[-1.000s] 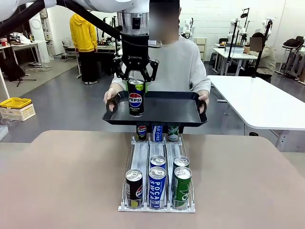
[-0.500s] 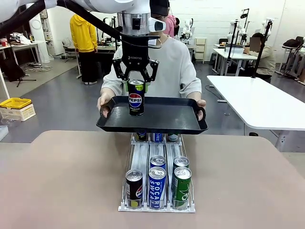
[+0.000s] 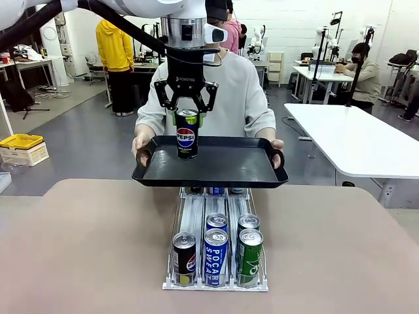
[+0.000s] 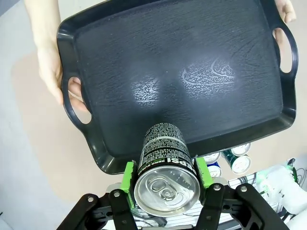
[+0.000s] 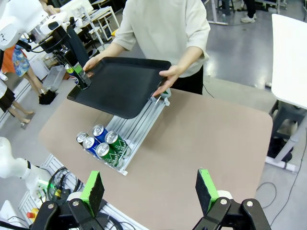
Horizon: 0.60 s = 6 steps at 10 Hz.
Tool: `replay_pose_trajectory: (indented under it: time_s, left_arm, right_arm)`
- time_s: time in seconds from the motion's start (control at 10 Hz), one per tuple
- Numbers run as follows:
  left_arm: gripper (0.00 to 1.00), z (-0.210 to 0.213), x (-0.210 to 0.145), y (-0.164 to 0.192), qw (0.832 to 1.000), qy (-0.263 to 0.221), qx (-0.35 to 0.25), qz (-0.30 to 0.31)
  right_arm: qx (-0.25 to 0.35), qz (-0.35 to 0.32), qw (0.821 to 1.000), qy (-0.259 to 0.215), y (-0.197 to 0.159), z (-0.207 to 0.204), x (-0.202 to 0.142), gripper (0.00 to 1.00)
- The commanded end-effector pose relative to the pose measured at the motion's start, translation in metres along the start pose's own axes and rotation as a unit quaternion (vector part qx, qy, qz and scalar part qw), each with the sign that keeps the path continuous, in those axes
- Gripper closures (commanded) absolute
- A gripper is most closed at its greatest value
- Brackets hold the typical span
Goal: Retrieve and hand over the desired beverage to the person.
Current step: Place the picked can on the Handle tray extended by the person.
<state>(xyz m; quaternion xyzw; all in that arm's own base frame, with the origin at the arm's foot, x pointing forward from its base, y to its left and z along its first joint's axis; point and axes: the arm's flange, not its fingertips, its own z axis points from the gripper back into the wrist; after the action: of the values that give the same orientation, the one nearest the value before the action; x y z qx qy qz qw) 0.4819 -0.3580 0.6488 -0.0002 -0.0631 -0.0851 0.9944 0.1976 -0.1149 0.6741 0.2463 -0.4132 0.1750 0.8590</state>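
A black Pepsi can (image 3: 186, 140) hangs upright over the left part of a black tray (image 3: 229, 160), with my left gripper (image 3: 186, 118) shut on its top. In the left wrist view the green pads (image 4: 128, 175) clamp the can (image 4: 163, 143) above the tray's near rim (image 4: 192, 139). I cannot tell whether the can's base touches the tray. The person (image 3: 242, 91) in a light grey sweatshirt holds the tray by both handles at the far side. My right gripper (image 5: 149, 187) stands open high over the table's edge, far from the tray (image 5: 120, 86).
A clear can rack (image 3: 216, 261) lies on the brown table below the tray, with Pepsi, Pocari Sweat and green cans (image 3: 250, 255) at its front. A white table (image 3: 353, 140) stands at the right. Other people are in the background.
The person has lowered the tray and brought it nearer, under the can. My left gripper and the can have stayed almost still.
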Motion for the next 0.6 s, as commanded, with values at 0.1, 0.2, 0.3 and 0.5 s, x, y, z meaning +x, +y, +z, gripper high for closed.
replay_pose_trajectory:
  time_s: [0.1,0.2,0.3,0.5]
  left_arm:
    - [0.41,0.002,0.003,-0.002,1.000,0.012,-0.016,-0.007]
    - [0.41,0.003,0.021,0.004,1.000,0.005,-0.017,-0.017]
    - [0.41,0.003,0.031,0.006,1.000,-0.002,-0.017,-0.019]
    - [0.41,-0.006,0.045,0.010,1.000,-0.007,-0.023,-0.015]
  right_arm:
    - [0.007,0.001,1.000,-0.001,0.001,-0.002,0.000,0.00]
    - [0.007,0.001,1.000,-0.001,0.001,-0.002,0.000,0.00]
    - [0.007,0.001,1.000,-0.001,0.001,-0.002,0.000,0.00]
    - [0.007,0.001,1.000,-0.001,0.001,-0.002,0.000,0.00]
